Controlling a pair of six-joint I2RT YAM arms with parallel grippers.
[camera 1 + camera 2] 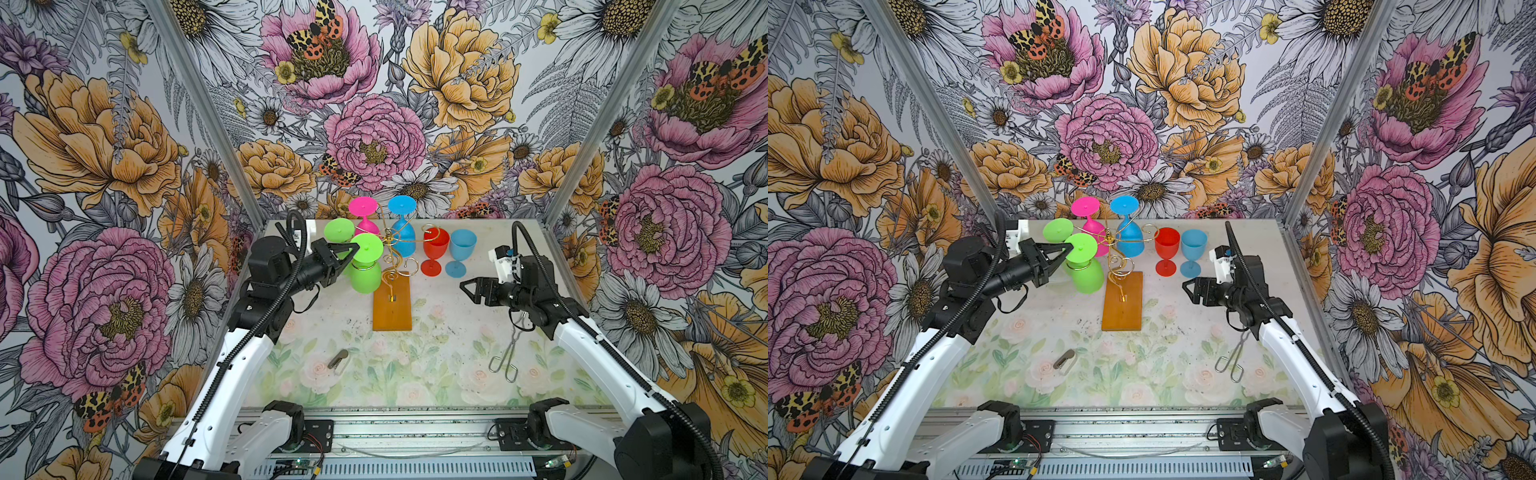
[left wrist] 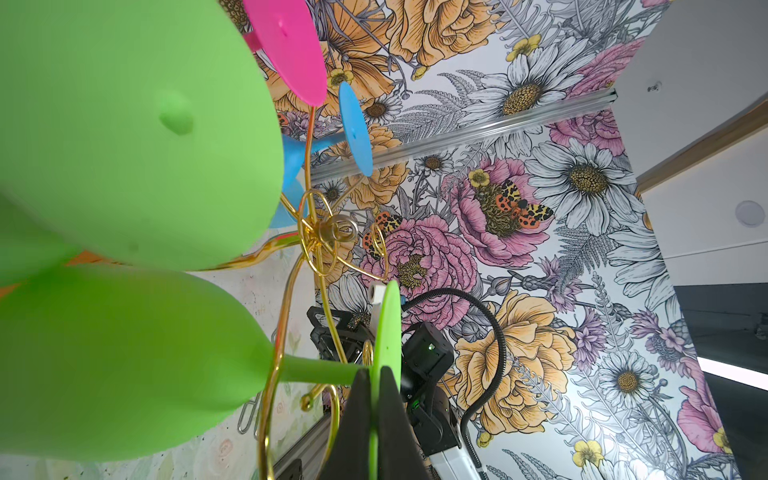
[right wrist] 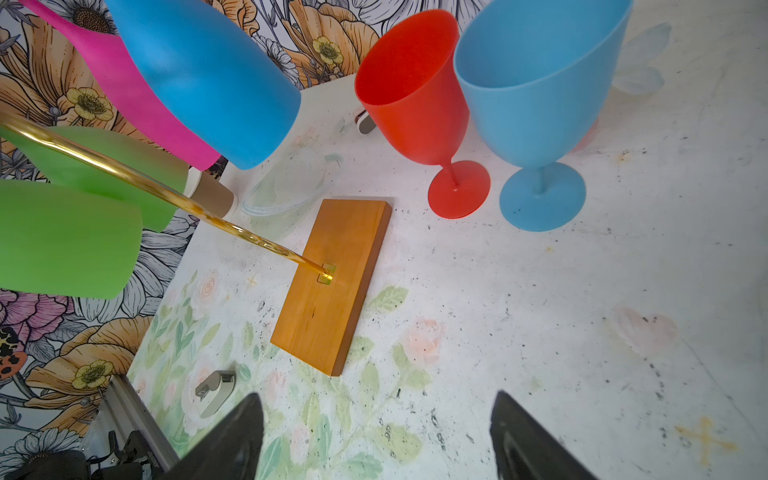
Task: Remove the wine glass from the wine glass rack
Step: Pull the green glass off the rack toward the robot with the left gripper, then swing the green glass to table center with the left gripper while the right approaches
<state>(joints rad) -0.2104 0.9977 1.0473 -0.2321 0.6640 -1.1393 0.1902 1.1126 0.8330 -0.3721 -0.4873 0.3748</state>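
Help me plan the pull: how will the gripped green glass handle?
Likely light and stiff: the green glass looks matte plastic. Pinched by the left gripper at its foot edge, it may pivot. Its stem could snag the wine glass rack.

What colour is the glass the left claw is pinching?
Lime green: the glass shows best in the left wrist view.

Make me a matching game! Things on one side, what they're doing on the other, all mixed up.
Things:
1. red plastic wine glass
2. pink plastic wine glass
3. nearer green plastic wine glass
4. metal tongs

States:
A. foot pinched by the left claw
B. lying flat on the table
C. standing upright on the table
D. hanging upside down on the gold wire rack

Pairs: 1-C, 2-D, 3-A, 4-B.
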